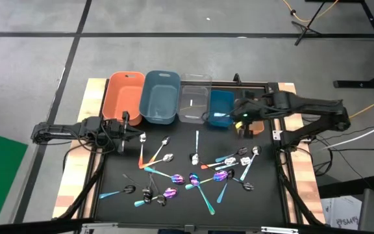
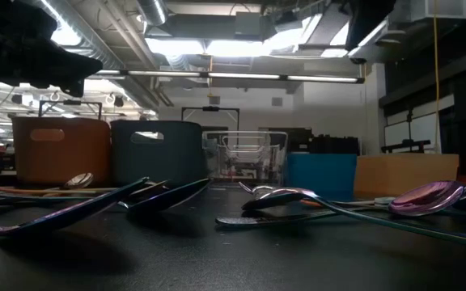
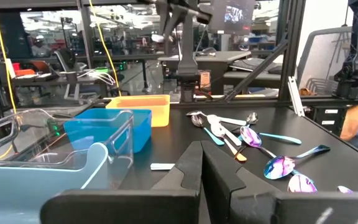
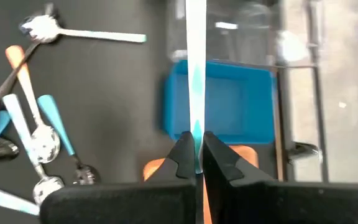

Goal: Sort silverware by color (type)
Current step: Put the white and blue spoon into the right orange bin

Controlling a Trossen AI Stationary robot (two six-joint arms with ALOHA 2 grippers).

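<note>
Silverware lies scattered on the black mat: silver spoons, iridescent purple ones with teal handles, blue-handled, orange-handled and black pieces. My right gripper hovers over the blue bin, shut on a slim pale-blue utensil. In the right wrist view this utensil runs straight out from the gripper over the blue bin. My left gripper waits shut and holding nothing near the orange bin, above the mat's far left part. My right gripper pinches the pale-blue utensil between its two fingers, near one end. The long piece lies along the fingers and sticks out ahead of them. It is lifted clear of the mat, over the blue bin. Which end is held is hidden by the fingers.
Five bins stand in a row along the far edge: orange, grey-blue, clear, blue, and a brown one partly under the right gripper. A spoon's pale handle end lies on the mat near the clear bin.
</note>
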